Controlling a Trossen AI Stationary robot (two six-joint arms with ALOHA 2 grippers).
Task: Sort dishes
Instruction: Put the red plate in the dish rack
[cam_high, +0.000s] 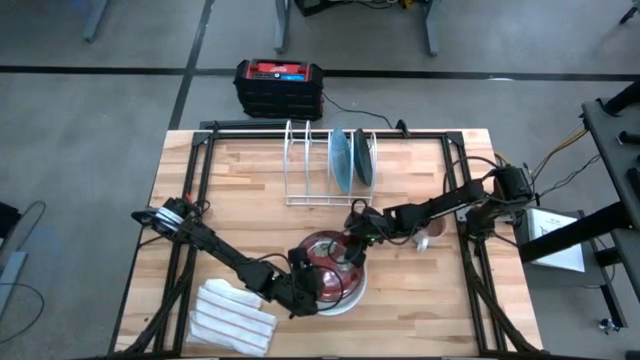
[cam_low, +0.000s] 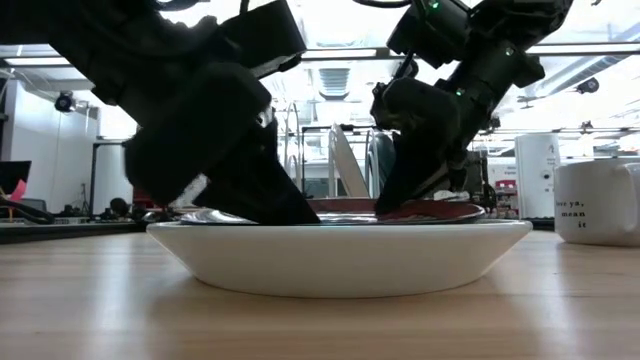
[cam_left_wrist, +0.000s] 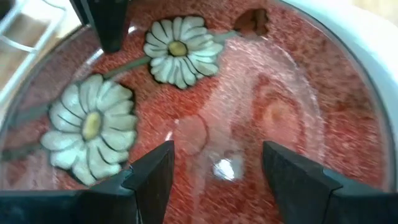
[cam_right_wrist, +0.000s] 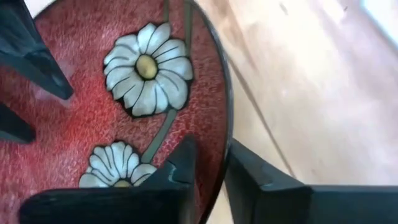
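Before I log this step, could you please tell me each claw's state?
Left claw: open above the round red flower-patterned plate.
Right claw: shut on that plate's rim.

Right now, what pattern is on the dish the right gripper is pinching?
Red dish with pale daisy flowers, yellow centres, clearest in the right wrist view.

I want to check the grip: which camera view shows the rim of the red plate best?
The right wrist view: the right gripper pinches the red plate at its rim. The left wrist view shows its flowered inside, the high view only a small red disc, the low view a thin edge above the white plate.
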